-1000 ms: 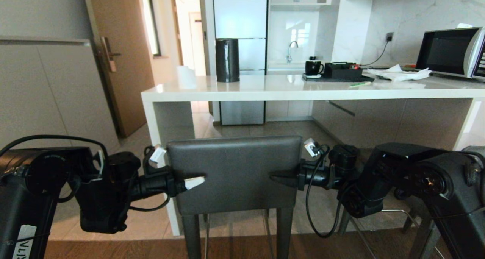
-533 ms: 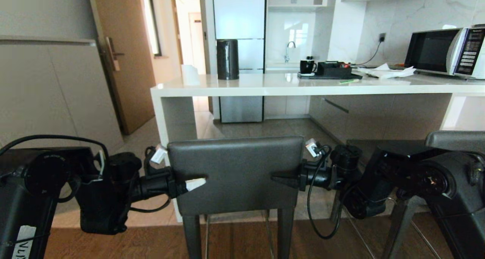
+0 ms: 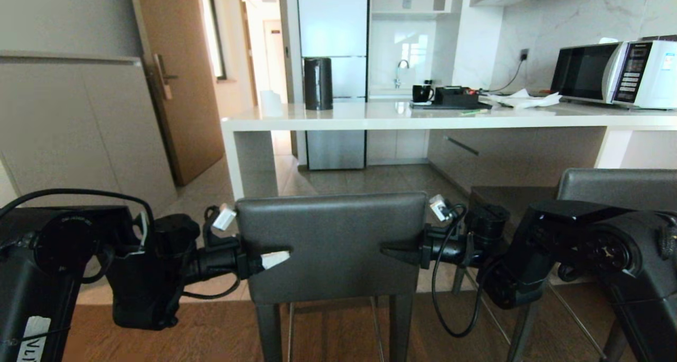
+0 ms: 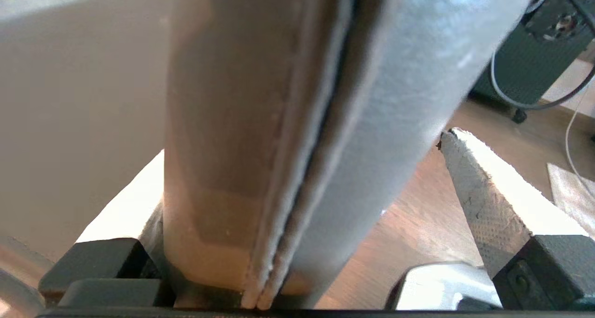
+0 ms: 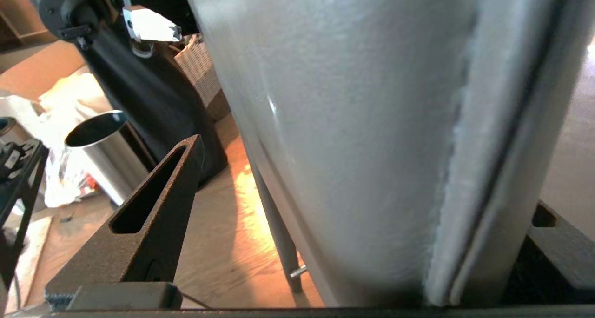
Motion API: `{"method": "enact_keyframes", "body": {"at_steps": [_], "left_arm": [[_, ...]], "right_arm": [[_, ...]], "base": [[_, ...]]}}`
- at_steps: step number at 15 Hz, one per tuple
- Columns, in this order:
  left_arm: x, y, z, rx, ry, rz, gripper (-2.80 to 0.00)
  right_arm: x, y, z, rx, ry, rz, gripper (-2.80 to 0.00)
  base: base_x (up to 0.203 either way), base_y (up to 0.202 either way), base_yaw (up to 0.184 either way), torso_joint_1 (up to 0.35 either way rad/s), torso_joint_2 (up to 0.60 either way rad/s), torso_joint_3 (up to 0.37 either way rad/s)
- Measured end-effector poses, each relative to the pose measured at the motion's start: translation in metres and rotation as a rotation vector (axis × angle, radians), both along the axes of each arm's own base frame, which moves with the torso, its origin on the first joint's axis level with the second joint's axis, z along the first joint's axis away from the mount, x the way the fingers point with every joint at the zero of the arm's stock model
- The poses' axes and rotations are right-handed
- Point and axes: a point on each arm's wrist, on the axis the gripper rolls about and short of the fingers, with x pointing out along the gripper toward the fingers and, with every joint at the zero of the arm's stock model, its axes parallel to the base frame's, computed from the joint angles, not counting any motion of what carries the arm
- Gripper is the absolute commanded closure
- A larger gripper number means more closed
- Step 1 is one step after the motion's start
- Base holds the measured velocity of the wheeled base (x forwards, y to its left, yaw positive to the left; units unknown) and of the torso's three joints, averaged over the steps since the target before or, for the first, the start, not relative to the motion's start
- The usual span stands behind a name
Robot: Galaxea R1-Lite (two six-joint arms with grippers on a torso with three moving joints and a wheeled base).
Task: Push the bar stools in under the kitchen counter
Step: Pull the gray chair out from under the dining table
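Observation:
One bar stool's dark grey backrest (image 3: pixel 330 235) stands right before me in the head view, short of the white kitchen counter (image 3: pixel 402 123). My left gripper (image 3: pixel 272 255) straddles the backrest's left edge and my right gripper (image 3: pixel 395 250) its right edge. Both are open. In the left wrist view the white-padded finger (image 4: pixel 483 202) stands off the leather with floor showing between. In the right wrist view the dark finger (image 5: pixel 153 215) is likewise apart from it. A second bar stool (image 3: pixel 613 184) stands at the right, partly behind my right arm.
On the counter stand a black cylinder (image 3: pixel 318 83), a tray with a mug (image 3: pixel 447 96), papers and a microwave (image 3: pixel 587 72). A wooden door (image 3: pixel 180 76) and a grey cabinet (image 3: pixel 79 129) are to the left. A steel bin (image 5: pixel 100 150) stands on the floor behind.
The whole head view has shifted. The counter now looks smaller and farther off, and the second stool's backrest has come into view. The near stool and both grippers keep their place in the picture.

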Motion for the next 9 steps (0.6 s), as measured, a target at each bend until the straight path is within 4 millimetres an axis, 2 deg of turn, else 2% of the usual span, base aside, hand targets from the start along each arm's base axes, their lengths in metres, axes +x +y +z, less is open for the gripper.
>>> {"method": "enact_keyframes", "body": {"at_steps": [5, 9], "left_arm": [[0.001, 0.002, -0.001, 0.004, -0.003, 0.020, -2.80], [0.000, 0.017, -0.001, 0.003, 0.006, 0.051, -2.80]], "right_arm": [[-0.001, -0.004, 0.001, 0.003, -0.010, -0.013, -2.80], [-0.001, -0.029, 0.005, 0.007, -0.002, -0.061, -2.80]], "base": [[0.000, 0.000, 0.000, 0.000, 0.00, 0.000], [0.000, 0.000, 0.000, 0.000, 0.00, 0.000]]}}
